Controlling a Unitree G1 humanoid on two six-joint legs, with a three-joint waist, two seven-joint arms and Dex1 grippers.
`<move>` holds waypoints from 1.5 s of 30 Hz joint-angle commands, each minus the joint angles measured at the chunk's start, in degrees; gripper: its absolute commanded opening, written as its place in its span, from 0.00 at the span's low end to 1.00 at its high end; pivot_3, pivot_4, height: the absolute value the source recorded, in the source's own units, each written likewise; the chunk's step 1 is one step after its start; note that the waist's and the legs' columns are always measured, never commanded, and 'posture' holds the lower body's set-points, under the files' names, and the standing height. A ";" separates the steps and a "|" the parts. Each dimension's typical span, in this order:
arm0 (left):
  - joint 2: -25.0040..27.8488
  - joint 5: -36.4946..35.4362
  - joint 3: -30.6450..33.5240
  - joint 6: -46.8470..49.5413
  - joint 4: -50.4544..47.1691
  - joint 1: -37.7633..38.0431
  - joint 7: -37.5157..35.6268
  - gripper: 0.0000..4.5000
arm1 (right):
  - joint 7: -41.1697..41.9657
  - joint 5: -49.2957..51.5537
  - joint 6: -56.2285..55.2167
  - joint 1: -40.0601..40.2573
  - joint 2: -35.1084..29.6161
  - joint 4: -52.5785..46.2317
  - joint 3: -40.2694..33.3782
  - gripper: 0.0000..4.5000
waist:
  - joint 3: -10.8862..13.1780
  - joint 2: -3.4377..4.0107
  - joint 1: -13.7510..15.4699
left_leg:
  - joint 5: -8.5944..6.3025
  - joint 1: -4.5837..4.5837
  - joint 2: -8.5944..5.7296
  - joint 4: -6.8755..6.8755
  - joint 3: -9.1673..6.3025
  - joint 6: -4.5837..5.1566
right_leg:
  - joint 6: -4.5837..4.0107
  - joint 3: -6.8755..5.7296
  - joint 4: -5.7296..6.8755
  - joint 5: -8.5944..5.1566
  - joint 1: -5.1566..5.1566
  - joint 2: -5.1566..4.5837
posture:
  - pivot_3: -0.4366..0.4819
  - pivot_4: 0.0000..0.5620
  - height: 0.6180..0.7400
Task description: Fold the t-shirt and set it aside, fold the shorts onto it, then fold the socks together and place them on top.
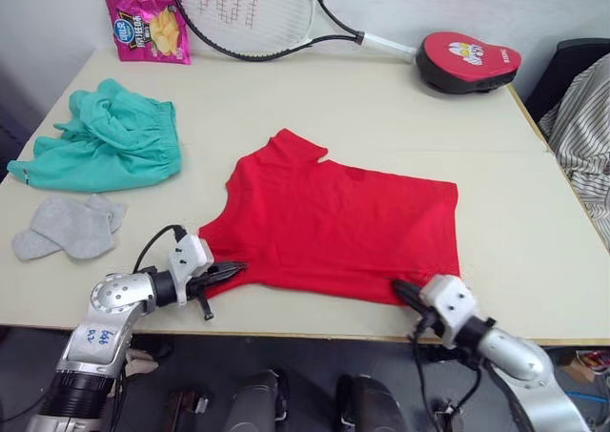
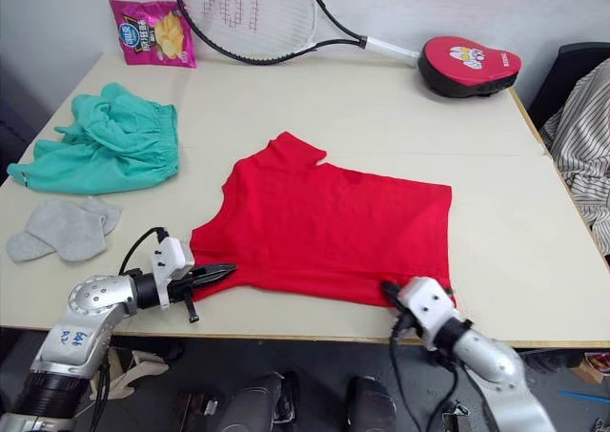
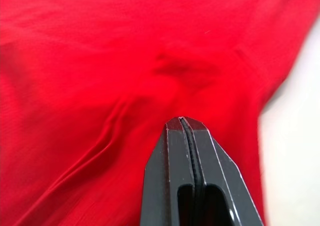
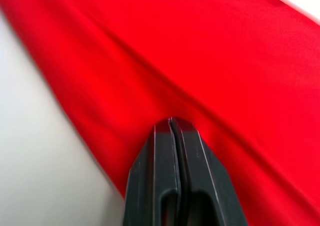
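The red t-shirt (image 1: pixel 343 222) lies spread in the middle of the table (image 1: pixel 400 108), one sleeve pointing to the far side. My left gripper (image 1: pixel 238 268) is shut on the shirt's near left edge, and fabric wrinkles away from its tips (image 3: pixel 181 120). At the near right corner my right gripper (image 1: pixel 398 287) is shut over the cloth, holding nothing. The teal shorts (image 1: pixel 110 141) sit crumpled at the far left. The grey socks (image 1: pixel 71 227) lie overlapping just in front of them, near the left edge.
A crisp bag (image 1: pixel 148 27), a tennis racket (image 1: pixel 253 12) and a red padded mitt (image 1: pixel 467 60) line the far edge. Striped cloth (image 1: pixel 581 136) hangs on a chair past the right edge. Bare tabletop lies right of the shirt.
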 commanded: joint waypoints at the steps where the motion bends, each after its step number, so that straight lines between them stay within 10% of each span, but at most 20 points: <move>1: 0.93 3.03 2.66 -2.84 4.16 1.03 3.71 0.00 | 1.42 2.10 -5.11 3.61 -1.15 7.22 -7.12 0.01 | -0.26 -0.09 -0.04 | -0.16 0.03 0.00 -0.02 0.01 0.28 | 0.00 0.03 0.00 0.00 0.00 0.00 | 0.48 0.27 1.00; 10: 4.55 -11.94 12.15 1.53 3.16 -2.30 -5.77 0.00 | 6.94 13.51 -4.63 1.25 -4.86 6.62 -18.61 0.01 | -0.30 -0.10 -0.75 | 0.01 0.03 0.06 -0.12 0.11 -0.01 | -0.02 0.15 0.00 -0.01 -0.15 0.01 | 0.48 0.27 1.00; 17: 8.18 -12.67 7.09 3.74 -8.73 2.49 -13.35 0.00 | 11.51 10.65 -1.50 -1.36 -6.10 -5.19 -6.99 0.01 | -0.23 0.03 -1.67 | 0.03 0.05 0.07 -0.28 0.15 -0.04 | -0.03 0.18 -0.09 -0.02 -0.14 0.02 | 0.48 0.27 1.00; 24: 1.79 -3.42 2.61 -2.67 -8.01 7.59 -4.85 0.00 | 6.86 0.40 -4.01 -5.50 0.00 -0.48 4.56 0.01 | -0.23 0.03 -1.44 | 0.04 0.03 0.05 -0.38 0.22 -0.06 | -0.02 0.19 -0.24 -0.01 -0.16 0.02 | 0.48 0.27 1.00; 31: 2.48 1.78 5.88 -7.19 -0.33 8.73 0.95 0.00 | 6.35 1.60 -8.48 -2.19 -1.80 8.10 -3.18 0.01 | -0.26 0.03 -1.35 | 0.02 0.06 0.03 -0.39 0.23 -0.03 | 0.00 0.21 -0.25 0.00 -0.14 0.01 | 0.48 0.27 1.00; 41: 7.08 -10.00 16.40 -2.46 5.62 3.44 -5.35 0.00 | 12.64 14.82 -4.10 1.31 -6.44 9.06 -16.58 0.01 | -0.26 0.01 -1.49 | -0.13 0.04 0.05 -0.40 0.22 0.22 | 0.01 0.20 -0.24 0.00 -0.18 0.01 | 0.48 0.27 1.00; 45: 12.47 -14.11 17.77 1.97 4.12 4.63 -13.54 0.20 | 19.88 16.29 -1.48 2.64 -12.30 3.75 -16.16 0.21 | -0.20 0.12 -1.91 | -0.04 0.06 0.06 -0.40 0.27 0.07 | 0.01 0.26 -0.27 0.00 -0.17 0.01 | 0.48 0.27 1.00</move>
